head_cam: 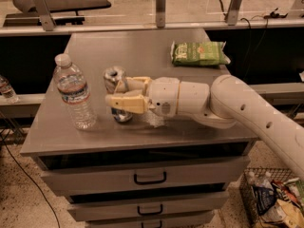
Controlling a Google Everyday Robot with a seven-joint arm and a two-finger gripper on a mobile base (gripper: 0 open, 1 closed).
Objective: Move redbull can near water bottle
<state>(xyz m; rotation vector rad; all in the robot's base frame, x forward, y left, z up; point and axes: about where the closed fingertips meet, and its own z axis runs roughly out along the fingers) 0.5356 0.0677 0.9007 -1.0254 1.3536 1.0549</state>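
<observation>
Green snack bag (198,53) lies on the grey cabinet top (118,46).

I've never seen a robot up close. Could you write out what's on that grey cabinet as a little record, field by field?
Surface: grey cabinet top, with drawers below
Gripper: the gripper is over the middle of the top, open at the redbull can
Redbull can: upright, just right of the water bottle, with a small gap between them
Water bottle: upright near the left edge, cap on
Other item: green bag at the back right
Status: can beside bottle, let go
</observation>
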